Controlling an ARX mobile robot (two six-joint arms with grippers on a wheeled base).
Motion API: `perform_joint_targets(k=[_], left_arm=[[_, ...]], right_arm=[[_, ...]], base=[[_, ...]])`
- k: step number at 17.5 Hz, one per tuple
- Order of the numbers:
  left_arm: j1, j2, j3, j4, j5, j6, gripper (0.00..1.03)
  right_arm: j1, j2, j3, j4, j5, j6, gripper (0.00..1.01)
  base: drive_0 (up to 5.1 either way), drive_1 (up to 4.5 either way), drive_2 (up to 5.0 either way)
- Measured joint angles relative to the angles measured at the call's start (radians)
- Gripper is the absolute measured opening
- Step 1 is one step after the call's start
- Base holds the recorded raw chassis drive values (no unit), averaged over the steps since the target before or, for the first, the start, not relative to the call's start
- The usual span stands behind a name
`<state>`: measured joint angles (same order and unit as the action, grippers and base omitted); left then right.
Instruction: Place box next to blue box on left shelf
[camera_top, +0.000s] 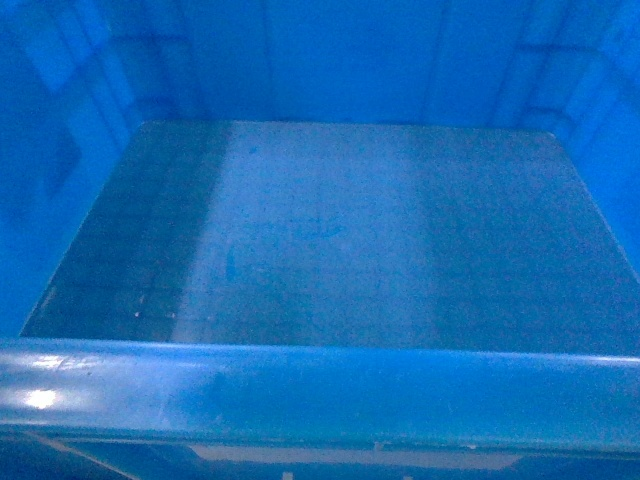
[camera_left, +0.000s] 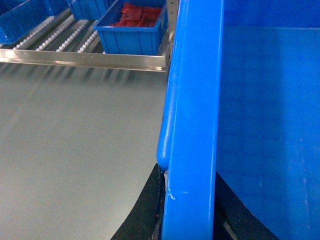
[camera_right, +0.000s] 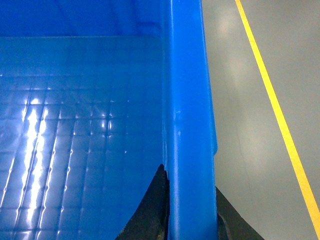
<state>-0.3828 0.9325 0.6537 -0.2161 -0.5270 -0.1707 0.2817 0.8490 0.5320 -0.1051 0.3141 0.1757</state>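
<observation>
- A large blue box (camera_top: 330, 230) filled the head view, its thick rolled near rim crossing the bottom of the picture and its smooth flat floor lying bare behind it.
- The left gripper (camera_left: 187, 205) gripped the box's left rim: one dark finger (camera_left: 142, 210) sat on the outer side of the wall and the other on the inner side, with the blue rim pinched between them.
- The right gripper (camera_right: 192, 210) gripped the box's right rim in the same way, a dark finger (camera_right: 147, 210) pressed against the inner face and its partner against the outer face.
- The box was held between the two arms above a grey floor (camera_left: 75, 150), which showed beside both rims; it was apart from the shelf.
- On the right side, a yellow line (camera_right: 280, 115) ran along the floor, well apart from the box.
- Farther off in the left wrist view stood the left shelf (camera_left: 80, 57), a level of grey metal rails with rows of small white rollers (camera_left: 65, 35).
- A smaller blue bin (camera_left: 131, 32) holding red items (camera_left: 137, 15) rested at the front right corner of that shelf.
- Two more blue crates (camera_left: 22, 20) sat on the shelf behind and to the left, only partly in view.
</observation>
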Motion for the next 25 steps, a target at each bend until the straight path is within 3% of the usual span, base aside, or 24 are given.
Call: perform_joint_targets(k=[25], left_arm=[[0.0,0.0,0.0,0.002,0.0,-0.001,0.14]], right_arm=[[0.0,0.0,0.0,0.001,0.0,0.0,0.09]], base=[[-0.1,4.0,-4.2]])
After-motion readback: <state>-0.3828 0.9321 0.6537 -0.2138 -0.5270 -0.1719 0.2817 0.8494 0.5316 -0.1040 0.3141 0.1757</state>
